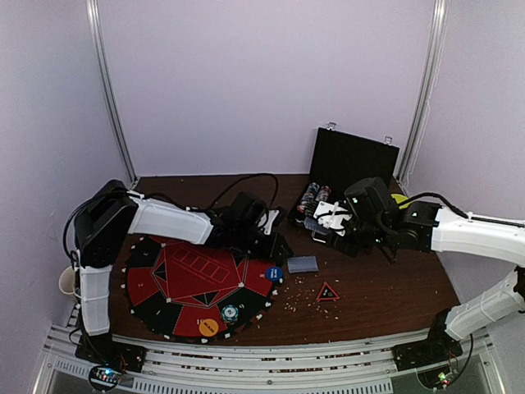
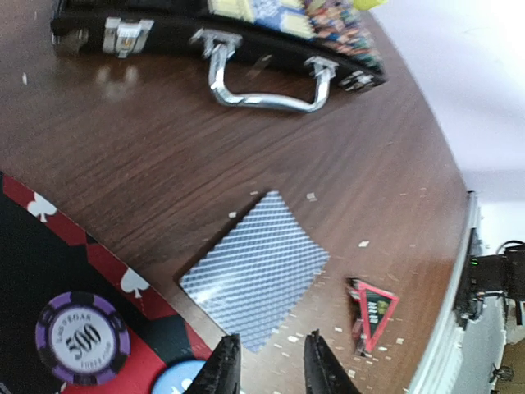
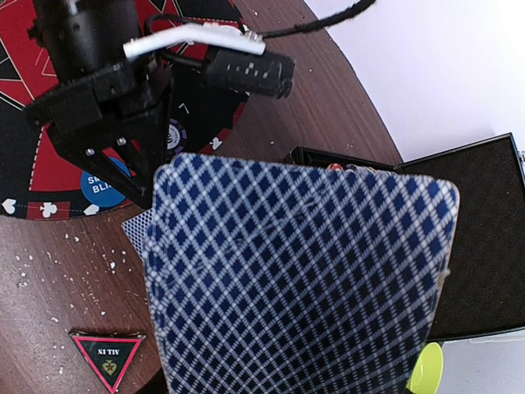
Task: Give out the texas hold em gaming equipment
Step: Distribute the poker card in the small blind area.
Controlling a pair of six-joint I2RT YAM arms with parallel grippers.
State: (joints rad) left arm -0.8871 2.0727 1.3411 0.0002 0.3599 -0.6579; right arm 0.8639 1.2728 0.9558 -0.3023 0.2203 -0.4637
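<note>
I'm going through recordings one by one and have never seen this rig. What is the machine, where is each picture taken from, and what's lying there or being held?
These are two robot arms, left and right, bolted at the table's near edge. One picture looks down from above; the other two come from cameras on each wrist. On the brown table lie a red-and-black poker mat with chips and discs, an open black chip case, a red triangular marker and a single face-down card. The left gripper hangs open by that card's corner, holding nothing. The right gripper holds a bunch of playing cards right before its camera.
</note>
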